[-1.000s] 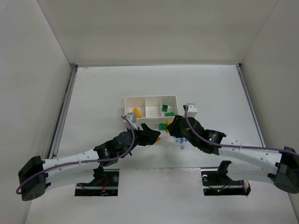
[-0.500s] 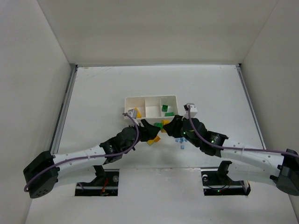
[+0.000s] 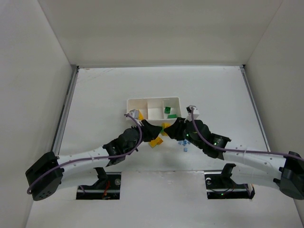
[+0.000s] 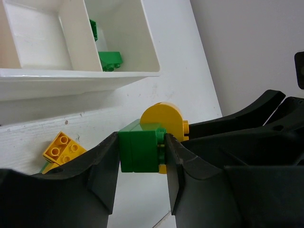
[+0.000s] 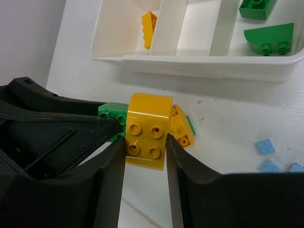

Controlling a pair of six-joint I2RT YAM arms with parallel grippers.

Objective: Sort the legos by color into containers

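**Ana:** What does the left gripper (image 4: 141, 159) have?

**Ben:** Its jaws are clenched on a bright green plastic brick (image 4: 137, 149), with one black finger pressed against each side.

**Ana:** And the right gripper (image 5: 146, 145)?

**Ben:** It is grasping a yellow-orange round-topped plastic brick (image 5: 147, 123). The studs face the wrist camera and a finger lies flat on each flank.

**Ana:** Where do those two bricks sit?

**Ben:** They are face to face and touching. The grippers meet nose to nose just in front of the white rectangular plastic tray (image 3: 153, 99). The pair is held up above the table.

**Ana:** What is in the tray?

**Ben:** It has three square compartments. A small yellow-orange brick (image 5: 149, 27) leans in the left one. Two green bricks (image 5: 268, 40) lie in the right one.

**Ana:** Is anything loose on the table?

**Ben:** A yellow-orange sloped brick (image 5: 181, 127) lies just beside the held yellow one, on top of a green piece. The left wrist view shows a yellow-orange studded brick (image 4: 64, 148) by the left finger, and I cannot tell whether it is the same one. Tiny pale blue tiles (image 5: 265, 146) lie near the right gripper.
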